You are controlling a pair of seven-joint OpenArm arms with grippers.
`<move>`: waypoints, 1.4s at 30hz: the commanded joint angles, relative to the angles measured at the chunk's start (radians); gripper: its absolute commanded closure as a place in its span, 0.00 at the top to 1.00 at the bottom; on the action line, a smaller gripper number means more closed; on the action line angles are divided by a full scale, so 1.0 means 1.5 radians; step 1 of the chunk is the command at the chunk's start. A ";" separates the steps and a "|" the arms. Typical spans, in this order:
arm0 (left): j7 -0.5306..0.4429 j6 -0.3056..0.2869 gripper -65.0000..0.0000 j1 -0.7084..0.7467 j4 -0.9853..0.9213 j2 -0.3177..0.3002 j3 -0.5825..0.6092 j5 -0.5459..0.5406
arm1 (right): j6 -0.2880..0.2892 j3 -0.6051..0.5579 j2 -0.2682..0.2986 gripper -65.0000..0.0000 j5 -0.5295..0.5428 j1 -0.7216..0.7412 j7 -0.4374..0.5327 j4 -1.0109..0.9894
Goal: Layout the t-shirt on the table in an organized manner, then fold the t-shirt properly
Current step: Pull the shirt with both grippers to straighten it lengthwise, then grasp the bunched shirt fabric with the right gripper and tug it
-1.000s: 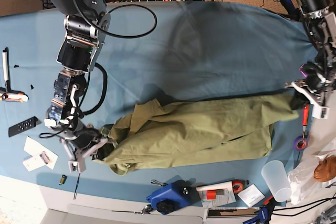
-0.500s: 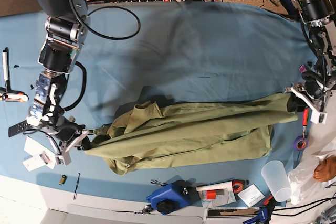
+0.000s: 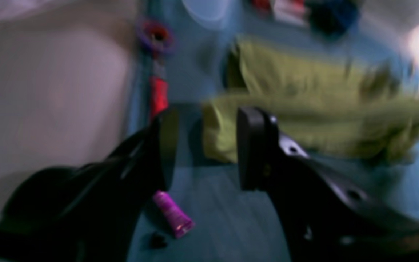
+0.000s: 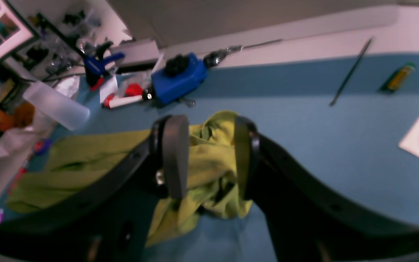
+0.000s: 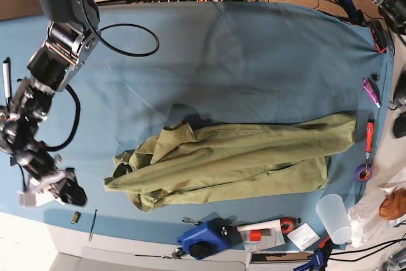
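The t-shirt [image 5: 235, 160] lies stretched out as a long, rumpled band across the lower middle of the base view, on the blue cloth of the counter [image 5: 254, 61], its collar end bunched toward the left of the frame and its far end reaching toward the right edge. The right gripper [image 4: 206, 156] stands open, holding nothing; in its wrist view the two dark jaws frame the bunched end of the shirt, which lies on the cloth beyond them and does not look clamped. In the base view this gripper [image 5: 54, 188] sits at the lower left of the frame, apart from the shirt. The left gripper [image 3: 204, 147] is also open and empty; its wrist view is blurred, but the jaws are plainly spread, with the shirt's olive end showing between and beyond them. A pink tube [image 3: 173, 214] lies on the cloth at the lower middle of that view, and a red-handled tool [image 3: 158, 96] lies above the left jaw. Along the bottom edge of the base view sit a blue device [image 5: 203, 238] and a clear plastic cup [image 5: 334, 217]. In the base view the left arm is barely seen at the right edge.
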 commanded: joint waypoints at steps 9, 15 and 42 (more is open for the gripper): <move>-0.022 -0.022 0.42 0.077 0.010 -0.030 -0.033 -0.023 | 0.000 0.010 -0.041 0.33 0.014 -0.157 0.046 0.060; -0.025 -0.034 0.42 0.083 0.010 -0.022 -0.033 -0.023 | 0.000 -0.010 -0.140 0.33 0.009 -0.223 0.076 0.060; -0.025 -0.039 0.42 0.083 0.010 -0.022 -0.033 -0.023 | -0.065 -0.237 -0.225 0.33 -0.231 -0.220 0.205 0.062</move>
